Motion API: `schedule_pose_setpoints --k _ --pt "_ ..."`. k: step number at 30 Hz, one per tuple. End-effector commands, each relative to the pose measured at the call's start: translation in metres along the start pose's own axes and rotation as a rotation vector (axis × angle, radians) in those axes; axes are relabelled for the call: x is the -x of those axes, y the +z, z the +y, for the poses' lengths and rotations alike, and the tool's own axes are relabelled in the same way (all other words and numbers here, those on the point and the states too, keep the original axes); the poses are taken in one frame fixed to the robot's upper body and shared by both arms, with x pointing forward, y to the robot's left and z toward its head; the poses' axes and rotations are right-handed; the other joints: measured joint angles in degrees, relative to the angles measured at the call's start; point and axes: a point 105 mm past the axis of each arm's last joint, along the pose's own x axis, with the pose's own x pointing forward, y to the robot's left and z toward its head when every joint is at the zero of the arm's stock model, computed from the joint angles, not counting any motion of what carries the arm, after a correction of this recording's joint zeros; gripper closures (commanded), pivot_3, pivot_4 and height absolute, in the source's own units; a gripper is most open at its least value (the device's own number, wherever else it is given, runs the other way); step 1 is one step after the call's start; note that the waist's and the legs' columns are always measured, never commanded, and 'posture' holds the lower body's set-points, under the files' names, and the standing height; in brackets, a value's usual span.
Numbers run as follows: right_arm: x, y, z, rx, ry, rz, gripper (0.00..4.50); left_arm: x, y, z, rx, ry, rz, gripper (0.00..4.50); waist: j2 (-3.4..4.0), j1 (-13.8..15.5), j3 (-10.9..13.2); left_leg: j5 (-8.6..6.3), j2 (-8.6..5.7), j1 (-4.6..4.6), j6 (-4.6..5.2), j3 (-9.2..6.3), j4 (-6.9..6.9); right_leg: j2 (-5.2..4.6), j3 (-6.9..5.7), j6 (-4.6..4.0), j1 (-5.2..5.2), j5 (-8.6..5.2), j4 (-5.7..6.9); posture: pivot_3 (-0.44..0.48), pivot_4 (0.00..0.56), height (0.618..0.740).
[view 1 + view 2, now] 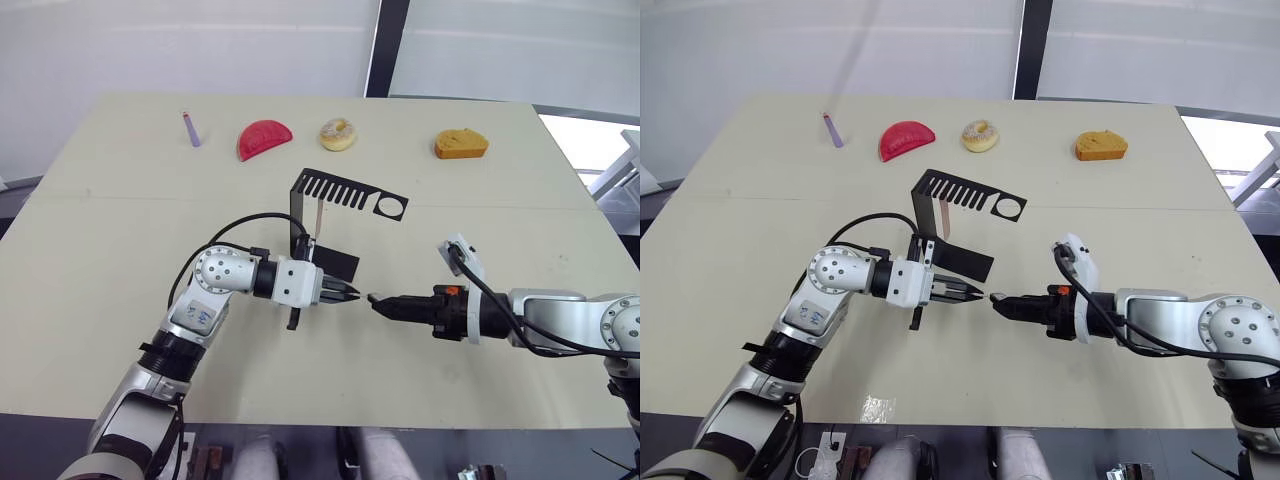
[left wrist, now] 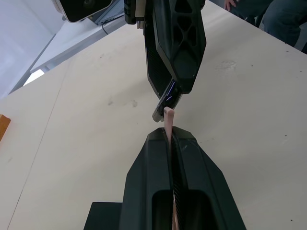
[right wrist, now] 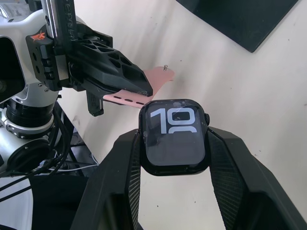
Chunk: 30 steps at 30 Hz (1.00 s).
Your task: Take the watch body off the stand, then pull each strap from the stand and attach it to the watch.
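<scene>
The right end effector (image 3: 172,143) grips the watch body (image 3: 173,136), already off the stand (image 1: 345,195); the left end effector (image 2: 170,139) pinches one strap (image 3: 144,88) at its edge, unattached; second strap (image 1: 316,218) hangs on the stand

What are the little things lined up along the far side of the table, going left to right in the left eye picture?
Purple stick → red half-round piece → small sprinkled doughnut → orange-brown bread-like chunk.

Stand (image 1: 318,215) mid-table (image 1: 100,300); behind it, donut (image 1: 337,133).
</scene>
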Motion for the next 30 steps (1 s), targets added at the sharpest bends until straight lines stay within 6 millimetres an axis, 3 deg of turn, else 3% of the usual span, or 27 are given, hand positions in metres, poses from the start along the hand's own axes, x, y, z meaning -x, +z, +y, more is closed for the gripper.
schedule_pose_setpoints --k 1,30 --pt "0.0 0.005 0.011 0.039 0.023 -0.009 2.99 -0.006 0.015 0.002 -0.053 0.001 -0.041 4.5 0.0 0.0 0.0 0.0 0.0 0.0 0.0 0.0 0.0 0.0 0.0 0.0 0.0 0.0 0.0 0.0 0.15 0.737" --pt "-0.004 0.007 0.025 0.121 0.038 0.013 2.99 -0.019 0.01 0.006 -0.047 0.024 -0.005 4.5 0.0 0.0 0.0 0.0 0.0 -0.01 0.0 -0.01 0.0 0.0 0.0 0.0 0.0 0.0 -0.02 0.0 0.15 0.737"
